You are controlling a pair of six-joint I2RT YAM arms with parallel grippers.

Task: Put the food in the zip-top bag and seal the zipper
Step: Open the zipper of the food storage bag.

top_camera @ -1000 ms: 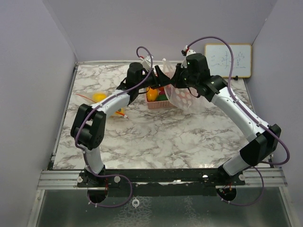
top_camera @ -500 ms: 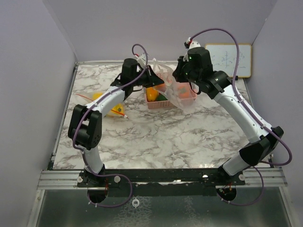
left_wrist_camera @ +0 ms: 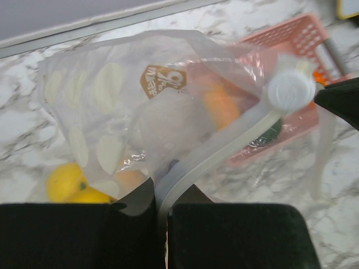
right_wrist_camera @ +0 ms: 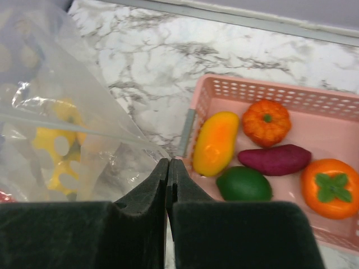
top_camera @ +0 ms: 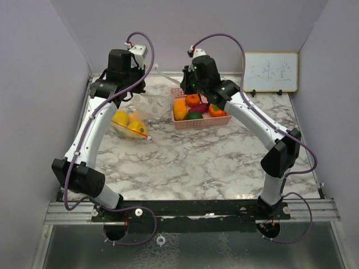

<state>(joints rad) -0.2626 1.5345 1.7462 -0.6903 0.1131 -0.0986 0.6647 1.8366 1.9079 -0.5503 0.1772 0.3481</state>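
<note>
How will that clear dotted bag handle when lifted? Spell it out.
Likely floppy: the zip-top bag sags and crinkles between its two pinched edges. Probably light, since it has no food in it. The thin glossy film may slip from the jaws.

Five foods (right_wrist_camera: 215, 143) in one basket (right_wrist_camera: 269, 92), two yellow fruits (top_camera: 120, 117) in one bag (left_wrist_camera: 101, 73).
</note>
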